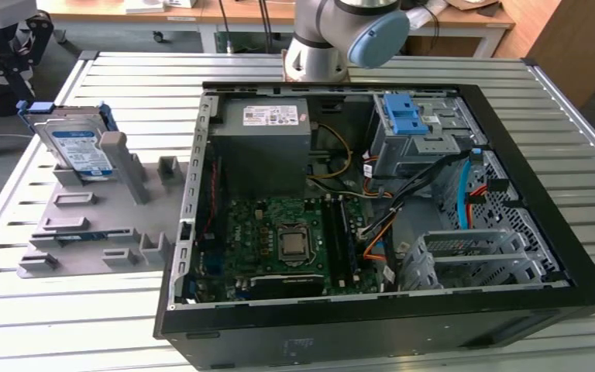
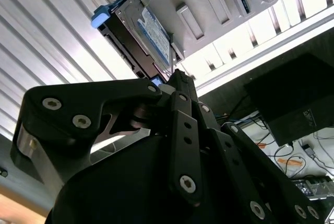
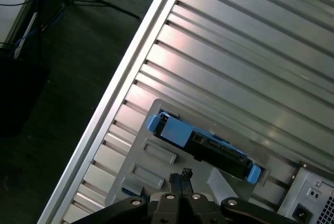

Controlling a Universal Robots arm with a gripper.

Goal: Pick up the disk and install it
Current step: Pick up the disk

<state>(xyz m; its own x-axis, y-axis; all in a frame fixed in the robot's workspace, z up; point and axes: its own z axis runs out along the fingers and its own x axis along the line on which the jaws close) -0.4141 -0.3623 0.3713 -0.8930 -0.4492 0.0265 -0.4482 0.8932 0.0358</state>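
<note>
At the exterior view's left, the disk [image 1: 78, 147] stands on its edge in a slot of a grey moulded fixture [image 1: 101, 225], label facing out and its blue bracket showing at the top corner. The fixture lies flat on the slatted metal bench [image 1: 29, 325], just beside the open computer case [image 1: 380, 329]. The case rests on its side with its panel off. Inside it, going rightward, come the grey power supply [image 1: 266, 124] at the far end, the green motherboard [image 1: 287, 232] nearer the front, then the grey drive cage [image 1: 421, 143] with a blue latch piece [image 1: 406, 116] on top, and a tangle of orange and blue cables beside it. The arm's base [image 1: 324, 39] rises behind the case.

In both wrist views the pincer [image 3: 180, 174] is closed, fingertips pressed together with nothing between them (no contact with the disk from what I can see). It hangs above the fixture, its tips aimed toward the disk and apart from it.
</note>
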